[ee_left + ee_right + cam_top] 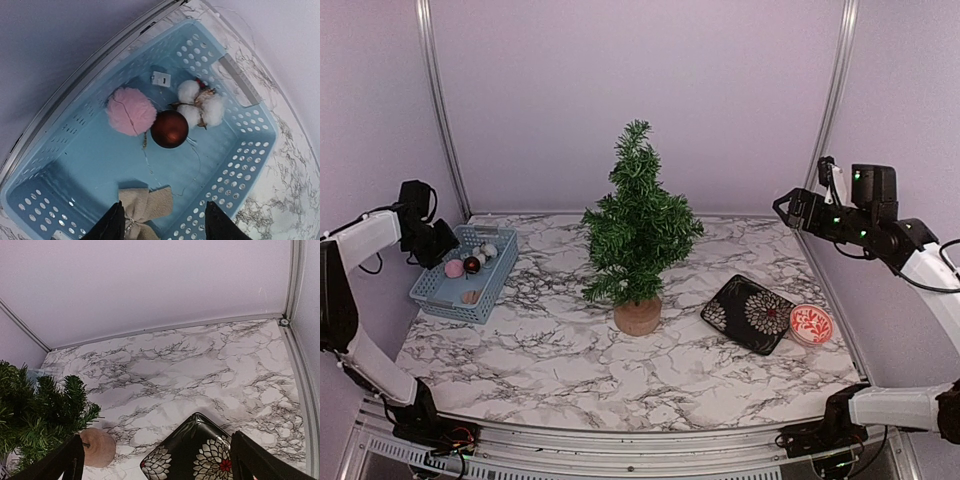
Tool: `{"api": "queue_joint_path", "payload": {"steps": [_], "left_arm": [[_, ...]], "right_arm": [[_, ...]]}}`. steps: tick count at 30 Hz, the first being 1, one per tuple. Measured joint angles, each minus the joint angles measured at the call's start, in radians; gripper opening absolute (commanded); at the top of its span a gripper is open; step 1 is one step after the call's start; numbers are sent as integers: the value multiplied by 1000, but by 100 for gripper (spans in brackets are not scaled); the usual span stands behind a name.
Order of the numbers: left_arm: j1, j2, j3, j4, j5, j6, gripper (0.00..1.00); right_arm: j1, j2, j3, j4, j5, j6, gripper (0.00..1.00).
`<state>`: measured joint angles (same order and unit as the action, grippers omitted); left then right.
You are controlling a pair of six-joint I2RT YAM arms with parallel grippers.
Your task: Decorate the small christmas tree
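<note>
The small christmas tree point(638, 215) stands bare mid-table on its tan stump point(637, 316); the right wrist view catches its branches point(35, 415) and stump point(97, 447). At the left, a blue basket point(483, 302) holds a pink pompom point(131, 111), a dark red ball point(169, 128), a white cotton sprig point(200, 105) and a beige bow point(145, 205). My left gripper point(165, 225) hangs open over the basket point(240, 165), and the bow lies just by its left finger point(112, 222). My right gripper point(160, 465) is open, high at the right point(788, 207), with nothing between its fingers.
A black square plate with flower prints point(752, 313) lies right of the tree, a small round red-patterned dish point(811, 324) beside it. A small white tag point(161, 78) sits in the basket's far end. Lilac walls with metal posts enclose the marble table.
</note>
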<state>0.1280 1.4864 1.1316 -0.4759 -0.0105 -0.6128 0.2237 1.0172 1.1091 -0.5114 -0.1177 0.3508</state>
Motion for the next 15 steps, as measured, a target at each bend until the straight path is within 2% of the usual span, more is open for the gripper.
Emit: {"api": "queue_joint_path", "payload": {"steps": [11, 15], "left_arm": [[59, 240, 46, 33, -4, -18, 50], [60, 310, 90, 77, 9, -23, 44]], "right_arm": [[0, 13, 0, 3, -25, 41, 99], [0, 13, 0, 3, -27, 54, 99]]}}
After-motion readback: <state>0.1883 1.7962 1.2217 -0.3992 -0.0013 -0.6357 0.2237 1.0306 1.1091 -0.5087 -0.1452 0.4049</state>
